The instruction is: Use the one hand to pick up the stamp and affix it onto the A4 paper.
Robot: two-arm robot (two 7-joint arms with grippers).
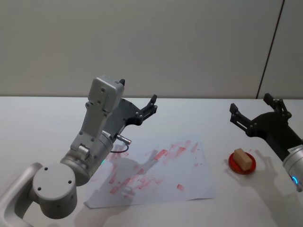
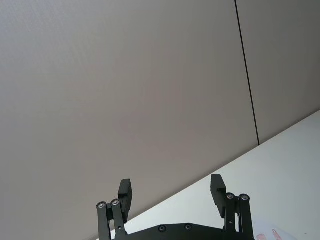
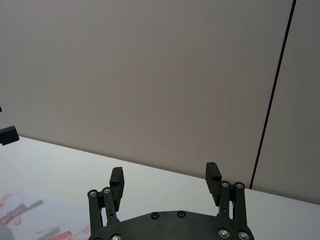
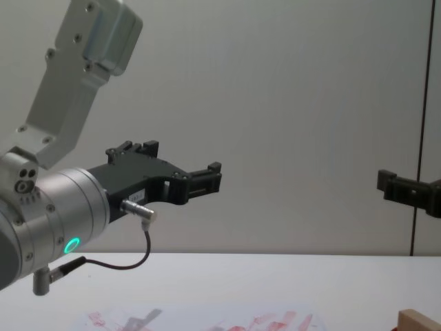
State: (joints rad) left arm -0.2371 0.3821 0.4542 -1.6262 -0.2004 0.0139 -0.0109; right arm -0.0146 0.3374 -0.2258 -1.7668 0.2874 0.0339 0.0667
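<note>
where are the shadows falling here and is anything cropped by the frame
Head view: the left arm casts a soft grey shadow across the A4 paper, while the stamp on the red ink pad sits evenly lit. Chest view: the stamp is cut by the lower right corner. Right wrist view: a thin shadow lies on the paper.
</note>
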